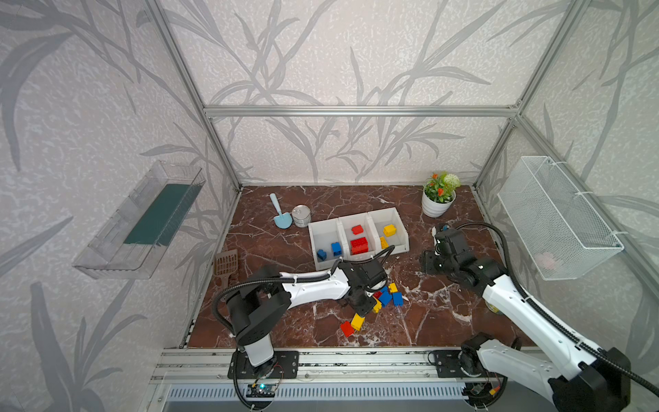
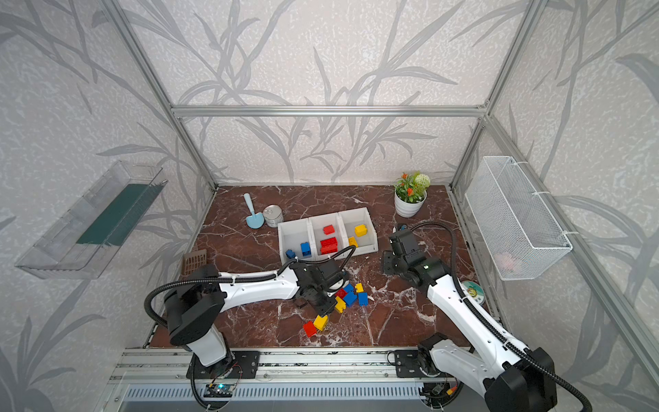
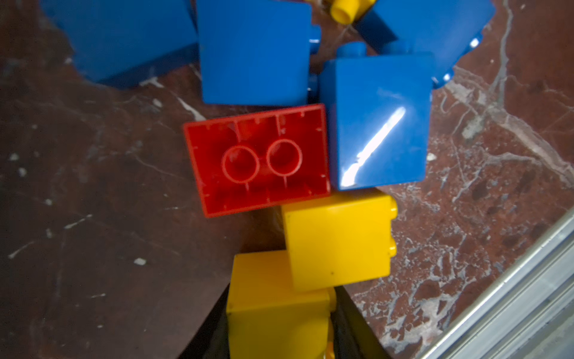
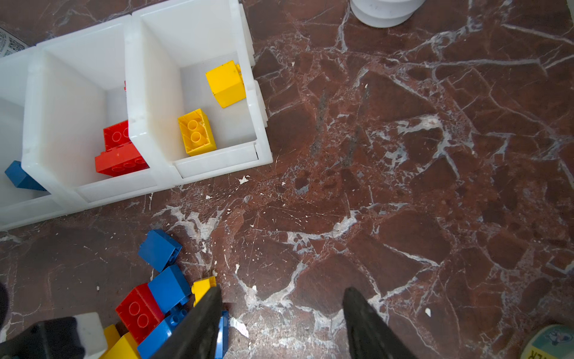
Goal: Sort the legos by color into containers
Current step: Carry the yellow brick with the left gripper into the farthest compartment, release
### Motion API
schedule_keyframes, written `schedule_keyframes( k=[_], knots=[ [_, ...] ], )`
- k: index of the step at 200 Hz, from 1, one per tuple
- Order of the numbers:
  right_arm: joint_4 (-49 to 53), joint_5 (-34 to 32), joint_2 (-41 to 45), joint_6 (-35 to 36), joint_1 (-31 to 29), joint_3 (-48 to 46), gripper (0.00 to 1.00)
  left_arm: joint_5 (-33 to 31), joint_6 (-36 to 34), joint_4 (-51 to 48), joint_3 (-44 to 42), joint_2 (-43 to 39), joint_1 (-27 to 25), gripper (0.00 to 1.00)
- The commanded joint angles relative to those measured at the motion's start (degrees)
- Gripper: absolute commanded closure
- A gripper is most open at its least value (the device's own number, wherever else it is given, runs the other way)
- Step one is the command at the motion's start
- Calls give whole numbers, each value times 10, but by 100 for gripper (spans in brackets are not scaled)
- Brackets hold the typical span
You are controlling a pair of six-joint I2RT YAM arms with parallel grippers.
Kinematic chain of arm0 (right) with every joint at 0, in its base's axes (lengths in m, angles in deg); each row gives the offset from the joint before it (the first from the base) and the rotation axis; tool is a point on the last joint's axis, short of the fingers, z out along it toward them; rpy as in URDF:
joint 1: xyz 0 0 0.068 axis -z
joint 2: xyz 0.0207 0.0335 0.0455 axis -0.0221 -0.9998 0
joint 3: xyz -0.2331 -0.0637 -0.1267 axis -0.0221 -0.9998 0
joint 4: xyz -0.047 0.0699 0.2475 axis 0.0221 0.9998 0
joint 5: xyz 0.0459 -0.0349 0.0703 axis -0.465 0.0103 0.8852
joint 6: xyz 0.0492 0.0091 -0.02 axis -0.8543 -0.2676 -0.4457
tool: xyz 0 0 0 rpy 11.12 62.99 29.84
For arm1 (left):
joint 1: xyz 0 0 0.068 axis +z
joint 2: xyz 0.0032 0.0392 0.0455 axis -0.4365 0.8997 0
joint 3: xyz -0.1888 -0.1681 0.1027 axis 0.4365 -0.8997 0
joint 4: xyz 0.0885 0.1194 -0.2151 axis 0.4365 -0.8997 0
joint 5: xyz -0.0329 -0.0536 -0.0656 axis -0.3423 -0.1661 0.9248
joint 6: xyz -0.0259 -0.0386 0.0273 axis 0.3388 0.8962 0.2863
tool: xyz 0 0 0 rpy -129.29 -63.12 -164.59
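Observation:
The containers [image 1: 322, 228], three joined white bins, hold two blue legos [image 1: 336, 248] on the left, red ones [image 1: 359, 245] in the middle and two yellow ones [image 1: 389, 230] on the right. In front of them lies a loose pile of blue [image 1: 385, 296], yellow [image 1: 392, 287] and red legos. A yellow [image 1: 357, 321] and a red lego [image 1: 346, 328] lie nearer the front. My left gripper [image 1: 366, 305] reaches down into the pile, shut on a yellow lego [image 3: 279, 310]. A second yellow lego [image 3: 338, 239] touches it. My right gripper [image 4: 282, 298] hangs open over bare marble to the right of the pile.
A blue scoop [image 1: 280, 214] and a tin can [image 1: 301, 215] stand left of the bins, a potted plant [image 1: 439, 196] at the back right. A brown slotted scoop [image 1: 226, 265] lies at the left edge, a tape roll [image 2: 472, 292] by the right arm. Wire basket [image 1: 556, 217] and clear tray [image 1: 142, 221] hang on the walls.

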Motion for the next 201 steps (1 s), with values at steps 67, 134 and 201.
schedule_keyframes(
  k=[67, 134, 201],
  knots=[
    [10, -19, 20, 9, 0, 10, 37, -86, -42, -33, 78, -86, 84, 62],
    [10, -2, 32, 28, 3, -6, 37, -76, -77, -29, 324, 81, 119, 60],
    [21, 3, 73, 11, 4, -40, 37, -83, -101, -104, 592, 300, 135, 60]
  ],
)
